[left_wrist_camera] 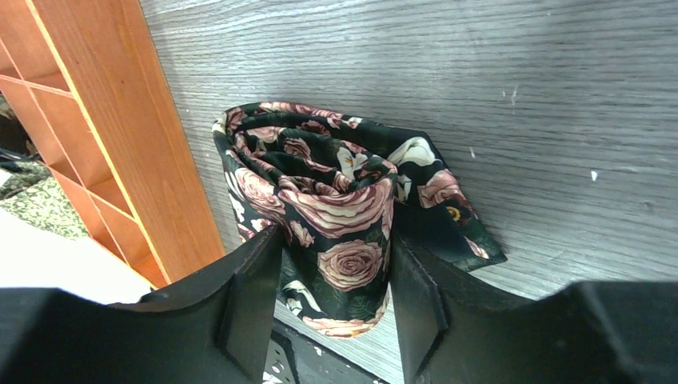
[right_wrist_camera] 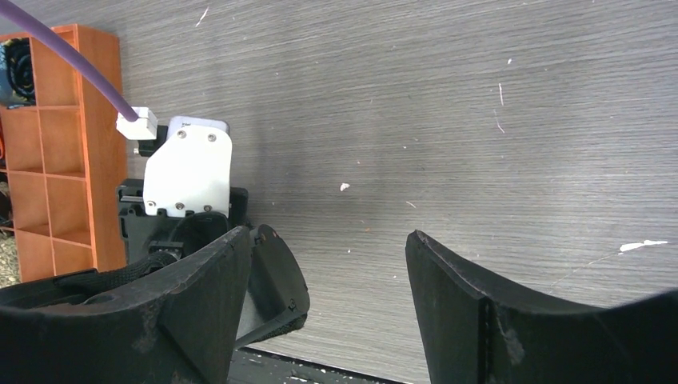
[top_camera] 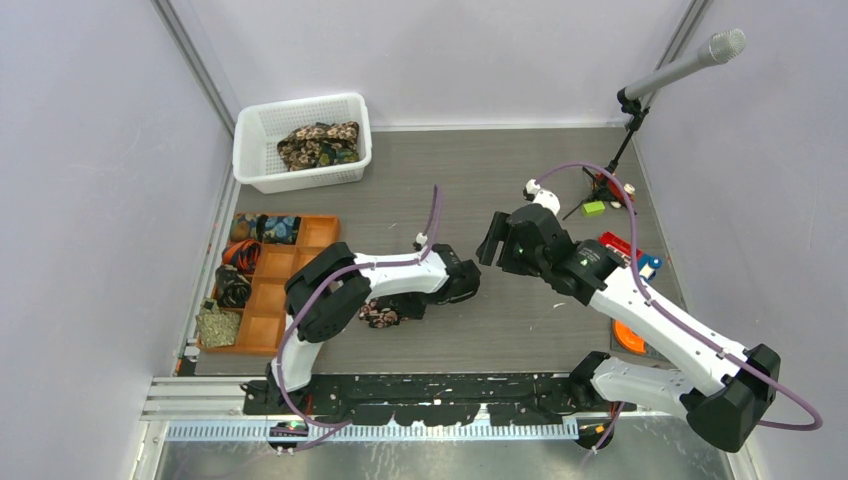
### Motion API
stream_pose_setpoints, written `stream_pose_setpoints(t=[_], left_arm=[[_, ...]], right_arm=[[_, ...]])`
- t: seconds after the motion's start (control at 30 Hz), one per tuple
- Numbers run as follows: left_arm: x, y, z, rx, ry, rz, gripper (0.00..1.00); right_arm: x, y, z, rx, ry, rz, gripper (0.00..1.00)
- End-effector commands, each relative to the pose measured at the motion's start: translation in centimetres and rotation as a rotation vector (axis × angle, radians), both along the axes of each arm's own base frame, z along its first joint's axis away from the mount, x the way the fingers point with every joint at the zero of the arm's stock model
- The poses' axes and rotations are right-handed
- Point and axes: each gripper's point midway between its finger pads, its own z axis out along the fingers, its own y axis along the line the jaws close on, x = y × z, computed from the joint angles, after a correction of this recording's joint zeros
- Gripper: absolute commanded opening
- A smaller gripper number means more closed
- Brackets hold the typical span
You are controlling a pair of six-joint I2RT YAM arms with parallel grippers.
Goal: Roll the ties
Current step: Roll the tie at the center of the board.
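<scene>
- The black tie with pink roses sits as a loose roll on the grey desk, just beside the orange tray, with one flat end lying out on the desk to the side.
- The left gripper is opening around this roll: its two black fingers are on opposite sides of the coil, which stands on edge between them.
- From above, the same tie shows as a small dark flowered bundle near the front of the desk, just right of the tray, partly hidden under the left gripper.
- The right gripper hangs above bare desk with its jaws wide apart and nothing between them. From above, the right gripper is near the middle of the desk, well apart from the tie.
- Some compartments on the tray's left side hold bundles of fabric, among them a blue one and an olive one.
- A white mesh basket at the far left corner holds more ties, brown and gold, lying in a heap.
- A microphone on a stand rises at the far right.
</scene>
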Motion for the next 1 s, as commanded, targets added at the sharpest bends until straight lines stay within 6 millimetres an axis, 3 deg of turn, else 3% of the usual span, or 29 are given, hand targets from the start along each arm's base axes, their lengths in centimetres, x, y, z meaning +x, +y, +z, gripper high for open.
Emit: stream_pose_setpoints(t=[0.0, 0.33, 0.53, 0.63, 0.73, 0.87, 0.97], left_arm=[[0.5, -2.1, 0.9, -0.098, -0.031, 0.005, 0.54], [0.0, -3.1, 4.0, -0.246, -0.039, -0.011, 0.70], [-1.0, -2.2, 6.6, -0.353, -0.072, -0.004, 0.72], [-2.0, -0.6, 7.6, -0.392, -0.093, 0.024, 0.65], [-3.4, 1.1, 7.8, -0.437, -0.098, 0.065, 0.50], [-5.6, 3.0, 6.2, -0.510, -0.078, 0.120, 0.31], [-6.7, 3.3, 4.6, -0.576, -0.068, 0.149, 0.21]], right_arm=[[0.6, -0.2, 3.0, 0.037, -0.067, -0.020, 0.75], [1.1, 0.8, 3.4, 0.049, -0.050, -0.007, 0.75], [2.1, 2.8, 3.6, 0.052, -0.023, 0.038, 0.73], [2.8, 4.9, 3.4, 0.071, 0.006, 0.097, 0.68], [3.5, 7.5, 2.5, 0.080, 0.061, 0.182, 0.64], [4.2, 11.2, 0.3, 0.096, 0.166, 0.304, 0.58], [4.9, 14.2, -2.0, 0.116, 0.250, 0.382, 0.50]])
